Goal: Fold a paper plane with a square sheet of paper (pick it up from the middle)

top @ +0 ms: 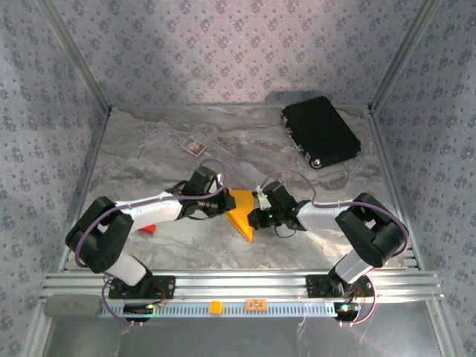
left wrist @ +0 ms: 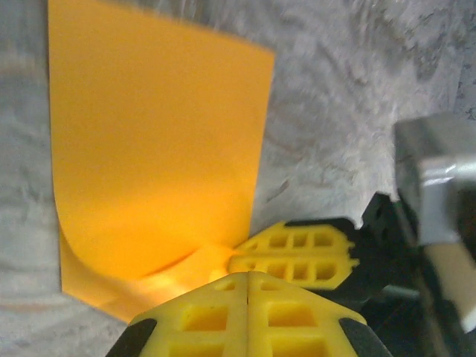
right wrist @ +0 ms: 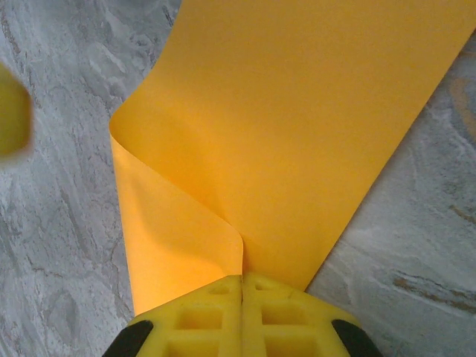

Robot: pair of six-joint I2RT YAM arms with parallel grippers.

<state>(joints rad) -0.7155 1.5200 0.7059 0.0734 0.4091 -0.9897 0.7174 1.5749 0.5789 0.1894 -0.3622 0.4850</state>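
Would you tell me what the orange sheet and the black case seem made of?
The orange sheet looks like thin matte paper: it curls and folds softly. The black case is probably rigid plastic, dull finish, with shiny metal-looking fittings on one edge.

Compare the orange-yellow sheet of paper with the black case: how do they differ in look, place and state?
The sheet of paper is orange-yellow and thin; the black case is dark and thicker. The sheet lies in the middle of the marbled table; the case sits near its far right corner. The sheet is folded over and pinched by the right pincer; the case lies flat, untouched. Both are on that table.
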